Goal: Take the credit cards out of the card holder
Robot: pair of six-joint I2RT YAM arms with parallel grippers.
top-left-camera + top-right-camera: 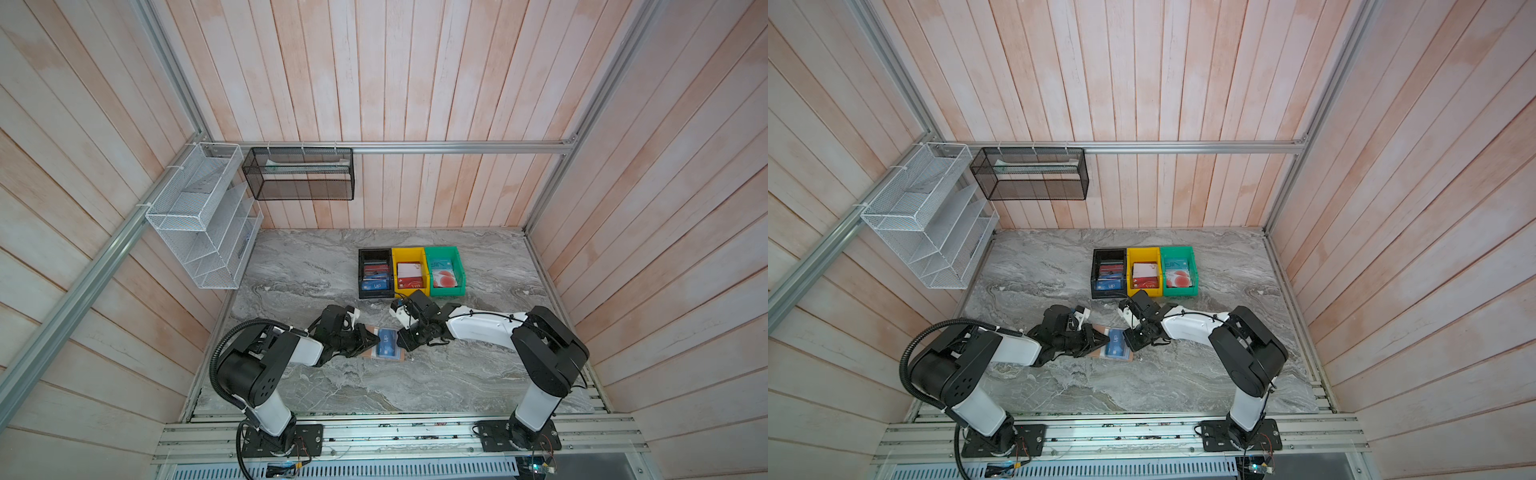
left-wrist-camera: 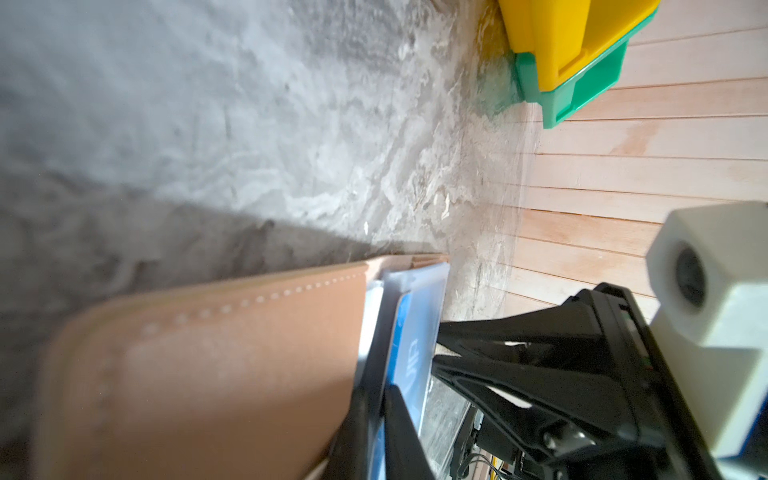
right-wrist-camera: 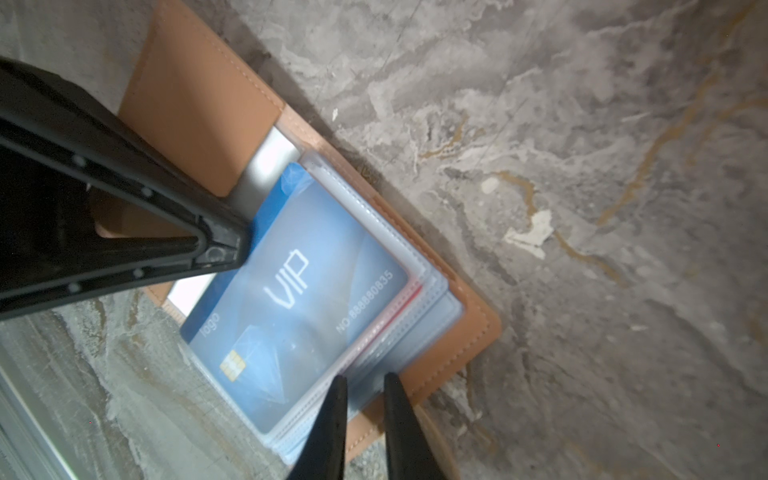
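Starting at the front rail (image 1: 395, 432): both arm bases sit on it. The left arm (image 1: 266, 365) and right arm (image 1: 544, 353) bend inward over the table (image 1: 436, 386), so the grippers meet near its middle.

The holder (image 1: 366, 354) lies open on the table between the grippers, clear sleeve pages up. Its tan cover half on the left arm's side is tilted up, seen large in the left wrist view (image 2: 232, 365). The blue card (image 1: 386, 343), with white VIP lettering, sits in the top sleeve. Its edge toward the left arm pokes out bare. A thin red edge (image 3: 399, 309) shows under that sleeve.

Left gripper (image 1: 376, 340): jaws drawn nearly together on the bare edge of the blue card. In the left wrist view a blue strip runs between the fingers (image 2: 399, 432). Reads as a pinch on the card.

Right gripper (image 1: 402, 338): at the holder's opposite side, jaws narrow with a slim gap. Both fingers (image 3: 332, 415) are set down side by side on the outer edge of the sleeve pages, with the pages visible in the gap.

Beyond the grippers three bins stand in a touching row: black bin (image 1: 360, 274), yellow bin (image 1: 395, 270), green bin (image 1: 460, 270). Each holds loose cards.

Farthest back, a white rack (image 1: 199, 216) hangs on the left wall and a black basket (image 1: 299, 174) on the back rail.
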